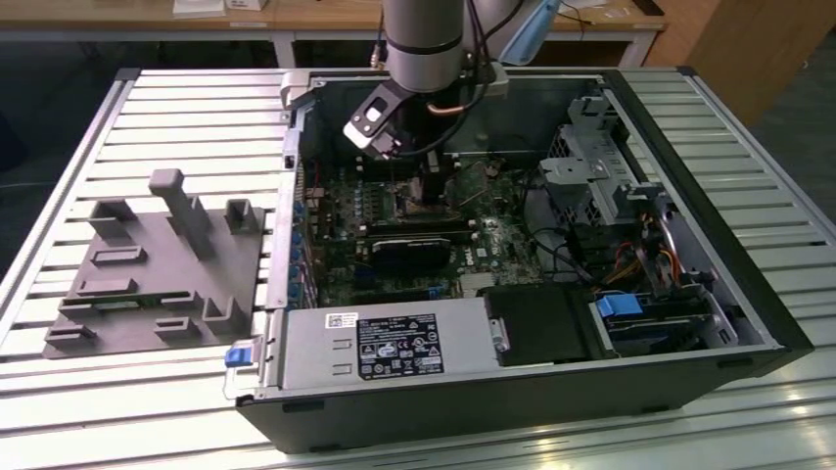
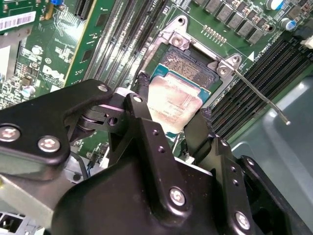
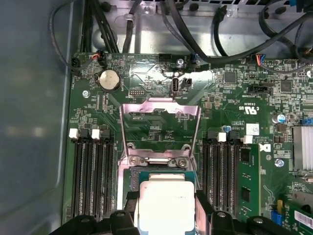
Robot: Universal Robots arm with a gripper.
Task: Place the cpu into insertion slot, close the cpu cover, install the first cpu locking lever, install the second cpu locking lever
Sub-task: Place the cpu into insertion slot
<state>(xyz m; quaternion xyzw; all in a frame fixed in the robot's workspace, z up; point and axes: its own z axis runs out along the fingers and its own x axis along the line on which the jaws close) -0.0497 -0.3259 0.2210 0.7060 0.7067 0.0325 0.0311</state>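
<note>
In the exterior view, the arm reaches down into the open computer case (image 1: 523,401), which lies on a slatted table (image 1: 196,108). Its gripper (image 1: 432,186) is low over the motherboard (image 1: 503,230) in the far half of the case. The power supply (image 1: 379,348) fills the near end, and a grey moulded fixture (image 1: 157,264) sits on the table at the exterior view's left, right beside the case. From this angle the arm hides the socket area.

Both wrist views show what is there. The two black fingers (image 2: 205,120) are clenched on the cpu (image 2: 171,98), one against each of two opposite edges, with its silvery top facing up. In the second wrist view, the cpu lies over part of the insertion slot (image 2: 188,63), and the slot's dark centre is exposed on the side away from the gripper. The chip is not yet seated in the slot. This view also shows a thin locking lever (image 2: 259,95), swung out from the socket's corner across the neighbouring memory slots (image 2: 274,63).

The first wrist view adds the cpu cover (image 3: 161,108), flipped open and standing back from the socket just beyond the chip, with the green board visible through its square window. Banks of memory slots flank the socket on both sides, and a coin cell (image 3: 109,80) sits farther off near the cables.
</note>
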